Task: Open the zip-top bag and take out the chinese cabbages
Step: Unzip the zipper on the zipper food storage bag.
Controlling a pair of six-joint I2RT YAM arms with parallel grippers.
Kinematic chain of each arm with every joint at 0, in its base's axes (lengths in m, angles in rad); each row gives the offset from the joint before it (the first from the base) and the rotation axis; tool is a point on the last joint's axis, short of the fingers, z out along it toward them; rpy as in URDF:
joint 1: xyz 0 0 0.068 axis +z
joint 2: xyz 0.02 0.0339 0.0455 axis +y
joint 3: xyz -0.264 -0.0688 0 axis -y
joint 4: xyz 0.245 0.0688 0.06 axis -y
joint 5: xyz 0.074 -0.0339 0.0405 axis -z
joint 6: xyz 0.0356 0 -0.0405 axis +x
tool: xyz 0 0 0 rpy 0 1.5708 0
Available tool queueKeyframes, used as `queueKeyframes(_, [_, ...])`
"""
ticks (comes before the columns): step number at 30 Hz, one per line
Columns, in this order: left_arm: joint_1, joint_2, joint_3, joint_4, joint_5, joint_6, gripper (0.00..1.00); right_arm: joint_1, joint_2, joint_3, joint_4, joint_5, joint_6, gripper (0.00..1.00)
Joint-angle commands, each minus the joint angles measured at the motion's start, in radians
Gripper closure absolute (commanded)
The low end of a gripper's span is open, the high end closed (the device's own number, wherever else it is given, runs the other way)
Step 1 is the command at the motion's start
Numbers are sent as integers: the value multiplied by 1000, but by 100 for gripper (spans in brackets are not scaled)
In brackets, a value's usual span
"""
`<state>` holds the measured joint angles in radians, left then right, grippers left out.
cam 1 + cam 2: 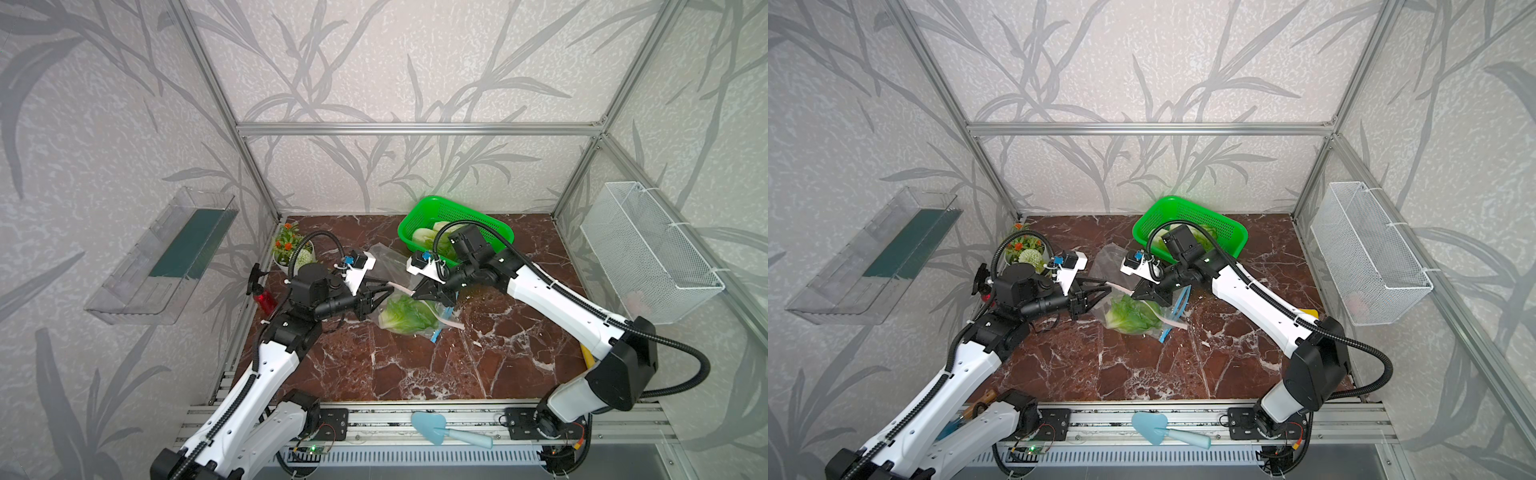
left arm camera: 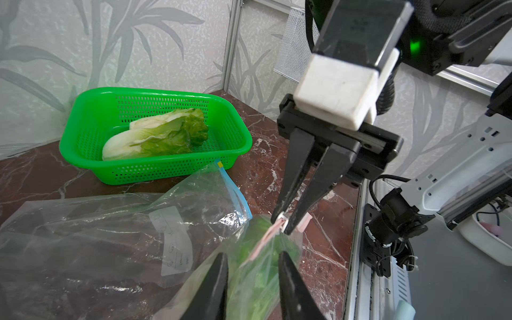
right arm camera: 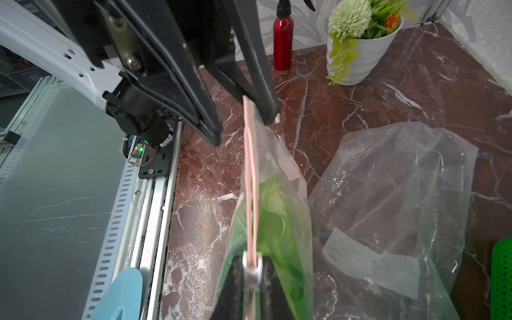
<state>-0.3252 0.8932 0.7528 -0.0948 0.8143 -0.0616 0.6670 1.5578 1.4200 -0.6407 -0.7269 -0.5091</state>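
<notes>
Zip-top bag [image 1: 409, 318] on marble tabletop [image 1: 374, 365]

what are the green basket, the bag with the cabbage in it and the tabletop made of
The green basket looks like moulded plastic, glossy, with rows of small holes. The bag: thin clear plastic film, wrinkled, shiny, cabbage showing through. The tabletop: red-brown marble look, white veins; real stone or print unclear.

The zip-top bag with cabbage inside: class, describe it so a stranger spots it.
On the marble tabletop by the green basket lie two clear bags. The cabbage bag has a pink zip strip; the empty bag has a blue one.
</notes>
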Motion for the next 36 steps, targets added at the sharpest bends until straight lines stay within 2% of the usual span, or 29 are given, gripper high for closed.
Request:
queueKeyframes(1, [3, 18, 27, 18, 58, 22, 69, 8, 6, 32, 13, -39, 1, 100])
queueKeyframes(7, [3, 56, 38, 58, 91, 24, 70, 20, 18, 49, -8, -56, -13, 100])
queueKeyframes(12, [-2, 111, 70, 35, 146, 62, 76, 21, 27, 61, 2, -72, -11, 100])
queueKeyframes(13, [-3, 120, 75, 24, 152, 70, 78, 20, 31, 66, 2, -75, -11, 100])
queueKeyframes(17, [-3, 126, 81, 11, 147, 78, 100, 21, 47, 82, -9, -80, -9, 100])
queueKeyframes(20, [-3, 90, 72, 9, 116, 78, 100, 20, 44, 69, -4, -55, -8, 100])
queueKeyframes(28, [1, -9, 59, 22, -62, 40, 100, 1, 43, 51, -58, 0, -18, 100])
queueKeyframes(36, [14, -45, 88, 18, -113, 46, 100, -32, 45, 13, -132, 82, -70, 100])
